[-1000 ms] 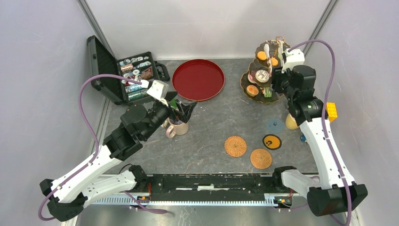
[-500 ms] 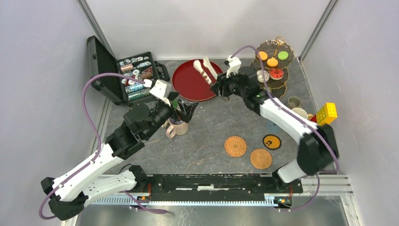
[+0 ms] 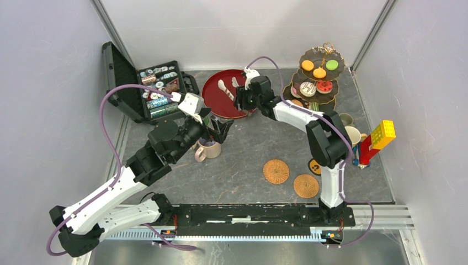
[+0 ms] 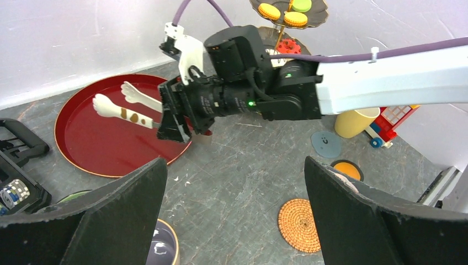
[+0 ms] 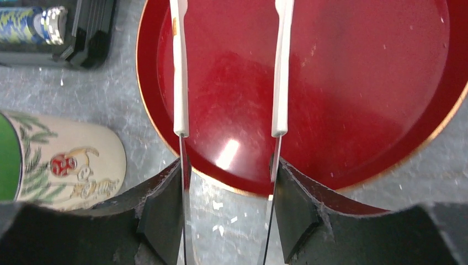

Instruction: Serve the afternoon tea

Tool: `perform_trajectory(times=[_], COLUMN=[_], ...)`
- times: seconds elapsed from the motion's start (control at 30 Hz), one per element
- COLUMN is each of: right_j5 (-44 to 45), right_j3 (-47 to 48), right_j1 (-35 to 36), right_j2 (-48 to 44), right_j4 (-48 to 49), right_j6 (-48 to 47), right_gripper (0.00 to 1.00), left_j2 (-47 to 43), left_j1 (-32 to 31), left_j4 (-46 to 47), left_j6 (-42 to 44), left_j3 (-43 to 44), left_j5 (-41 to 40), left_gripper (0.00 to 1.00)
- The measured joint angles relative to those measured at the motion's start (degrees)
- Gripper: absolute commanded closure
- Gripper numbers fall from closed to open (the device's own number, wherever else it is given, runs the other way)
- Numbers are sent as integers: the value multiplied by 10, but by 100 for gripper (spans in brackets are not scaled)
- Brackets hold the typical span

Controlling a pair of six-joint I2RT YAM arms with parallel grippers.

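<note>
Grey table [image 3: 248,160]: one red tray [image 3: 212,104], two woven coasters [image 3: 276,171], three top-tier cakes [image 3: 319,72].

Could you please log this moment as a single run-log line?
right gripper: part open over red tray, holding tongs | left gripper: open above green-lined mug | toy cakes: on tiered stand

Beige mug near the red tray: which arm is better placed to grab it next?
Left. The left end effector, open, hangs by the beige mug; the right end effector is over the red tray, farther away.
</note>
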Motion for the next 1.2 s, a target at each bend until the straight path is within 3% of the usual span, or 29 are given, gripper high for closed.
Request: perform_trajectory(times=[0.2, 0.43, 0.9, 1.07, 1.2], right_j5=[23, 48, 88, 110, 132], right_j3=[70, 80, 106, 93, 32], right_j1=[5, 9, 26, 26, 26], right_j2=[68, 111, 122, 69, -47], right_j4=[-6, -23, -69, -112, -122], right_j6=[-7, -13, -35, -63, -87], right_gripper=[39, 37, 19, 13, 14], left_j2=[2, 5, 7, 5, -1], left_j1=[0, 0, 0, 0, 0], left_j4=[0, 0, 0, 0, 0], left_j6=[0, 0, 0, 0, 0], left_j3=[0, 0, 0, 0, 0], left_j5=[0, -1, -1, -1, -1], left_gripper=[0, 0, 0, 0, 0])
